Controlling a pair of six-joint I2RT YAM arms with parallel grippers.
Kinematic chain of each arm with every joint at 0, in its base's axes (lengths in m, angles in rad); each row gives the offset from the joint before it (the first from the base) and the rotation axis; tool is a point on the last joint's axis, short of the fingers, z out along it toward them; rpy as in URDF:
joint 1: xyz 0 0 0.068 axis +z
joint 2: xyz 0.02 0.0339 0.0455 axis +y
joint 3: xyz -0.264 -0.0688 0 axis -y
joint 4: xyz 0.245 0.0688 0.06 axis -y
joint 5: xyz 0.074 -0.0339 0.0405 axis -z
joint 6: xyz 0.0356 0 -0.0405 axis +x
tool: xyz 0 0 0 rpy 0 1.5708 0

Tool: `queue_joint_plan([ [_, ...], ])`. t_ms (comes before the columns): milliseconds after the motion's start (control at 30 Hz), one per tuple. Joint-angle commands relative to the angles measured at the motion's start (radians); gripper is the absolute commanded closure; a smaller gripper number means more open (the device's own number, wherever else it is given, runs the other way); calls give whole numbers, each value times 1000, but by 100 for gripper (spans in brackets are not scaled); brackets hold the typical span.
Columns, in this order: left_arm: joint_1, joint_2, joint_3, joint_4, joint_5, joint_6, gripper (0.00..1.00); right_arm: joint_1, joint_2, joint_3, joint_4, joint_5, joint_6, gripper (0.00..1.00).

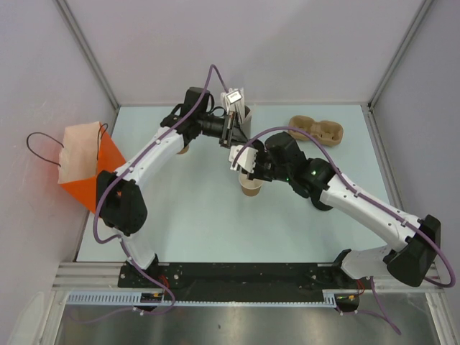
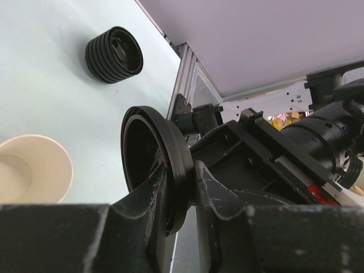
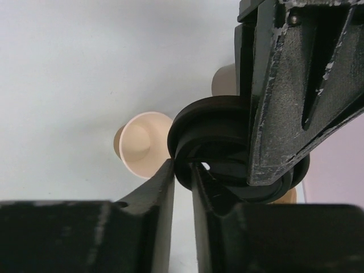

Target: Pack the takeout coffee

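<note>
The top view looks down on the table (image 1: 201, 230); both wrist views, close, share the black lid (image 2: 145, 153).

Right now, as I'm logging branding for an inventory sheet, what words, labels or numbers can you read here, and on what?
No text can be read in any view.
White sticks in the grey cup: a dark mark on one, too small to read.
Red strip on the arm housing: blurred, no letters legible.
No print shows on the black lid or the paper cup.
</note>
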Motion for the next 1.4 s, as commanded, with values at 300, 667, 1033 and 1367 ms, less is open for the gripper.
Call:
queue_joint_plan([
  [300,11,-42,3,45,78,-48,68,27,-4,-1,56,54,-15,100],
  [667,53,-31,29,13,60,-11,47,50,-35,-1,-13,37,-31,100],
  [1033,122,-26,142,-96,-20,107,38,61,-65,37,-114,-14,-39,100],
  [1367,295,-83,256,-214,-109,285,23,25,-16,158,-292,-101,-59,100],
])
